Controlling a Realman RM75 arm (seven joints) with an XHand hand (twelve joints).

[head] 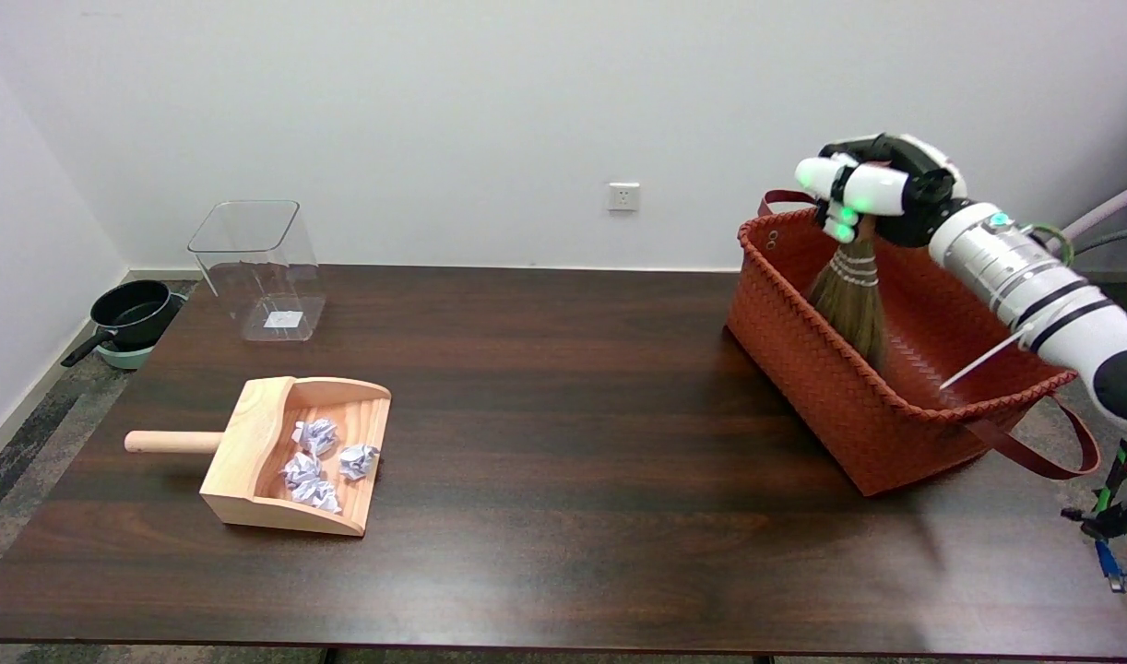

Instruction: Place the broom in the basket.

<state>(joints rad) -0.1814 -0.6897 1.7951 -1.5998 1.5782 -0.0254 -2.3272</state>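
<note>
A small straw broom (851,300) hangs bristles-down inside the orange woven basket (803,364) at the table's right end. My right hand (872,189) grips the top of the broom's handle, above the basket's far rim. The handle itself is hidden inside the fingers. The bristle tips reach down near the basket's floor; whether they touch it I cannot tell.
A wooden dustpan (278,452) with several crumpled paper balls (324,461) lies at the front left. A clear plastic bin (257,269) stands at the back left. A black pan (130,318) sits on the floor beyond the table's left edge. The basket's strap handle (1043,452) hangs toward the right edge.
</note>
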